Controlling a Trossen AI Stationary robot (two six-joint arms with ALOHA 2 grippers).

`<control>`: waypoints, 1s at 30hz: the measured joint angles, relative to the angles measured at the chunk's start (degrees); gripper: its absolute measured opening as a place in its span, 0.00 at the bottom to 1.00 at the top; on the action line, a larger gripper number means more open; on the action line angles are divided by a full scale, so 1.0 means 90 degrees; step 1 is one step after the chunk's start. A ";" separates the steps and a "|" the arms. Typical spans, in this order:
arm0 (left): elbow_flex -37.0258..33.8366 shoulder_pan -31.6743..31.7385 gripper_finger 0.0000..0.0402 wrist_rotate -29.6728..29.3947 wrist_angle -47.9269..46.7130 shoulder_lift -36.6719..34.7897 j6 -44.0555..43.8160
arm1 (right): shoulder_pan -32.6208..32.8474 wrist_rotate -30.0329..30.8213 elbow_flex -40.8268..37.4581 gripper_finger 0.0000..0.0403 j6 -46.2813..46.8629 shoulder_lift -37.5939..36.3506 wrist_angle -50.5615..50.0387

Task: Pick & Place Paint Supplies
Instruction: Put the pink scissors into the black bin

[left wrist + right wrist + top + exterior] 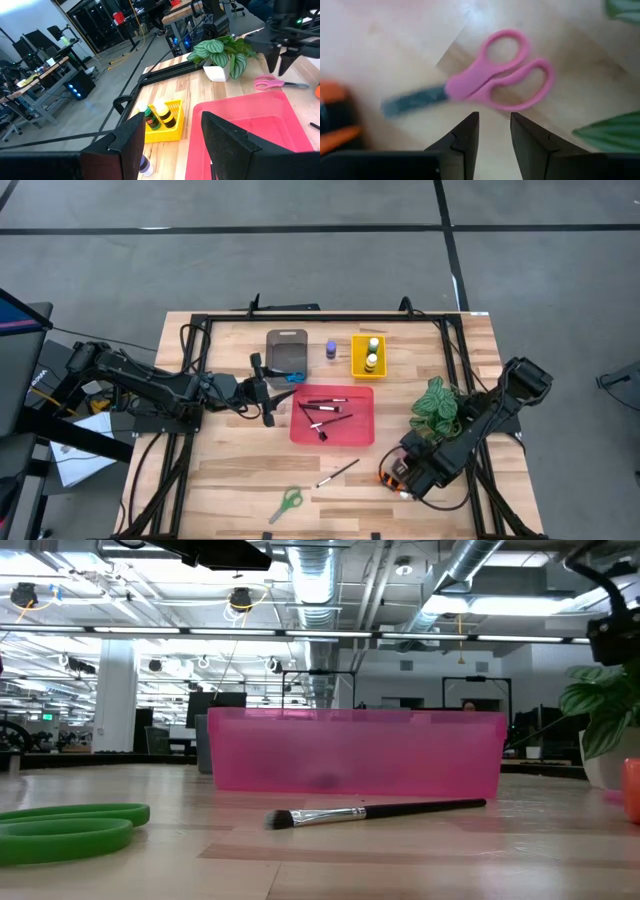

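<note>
Pink-handled scissors [492, 77] lie flat on the wood near the plant; my right gripper [494, 116] hangs just above them, pointing down, open by a narrow gap and touching nothing. An orange item [335, 125] lies beside the scissor blades. My left gripper [272, 392] waits open and level at the red tray's [365, 395] left edge. Several dark brushes [325, 410] lie in that tray. One brush [338, 472] and green scissors [288, 500] lie on the near table. Blue scissors [295, 376] rest at the grey tray [287, 345]. A purple bottle [331, 349] stands alone.
A yellow tray [358, 365] with two bottles [157, 117] stands behind the red tray. The potted leafy plant [437, 405] stands close to my right arm, and its leaves [610, 132] reach in beside the gripper. A black frame [320, 318] borders the table's far side.
</note>
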 joint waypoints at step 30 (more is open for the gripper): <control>0.0000 -0.0002 0.47 0.0000 0.0000 0.0000 -0.0029 | 0.0009 0.0925 -0.0356 0.26 0.2382 0.0000 0.0027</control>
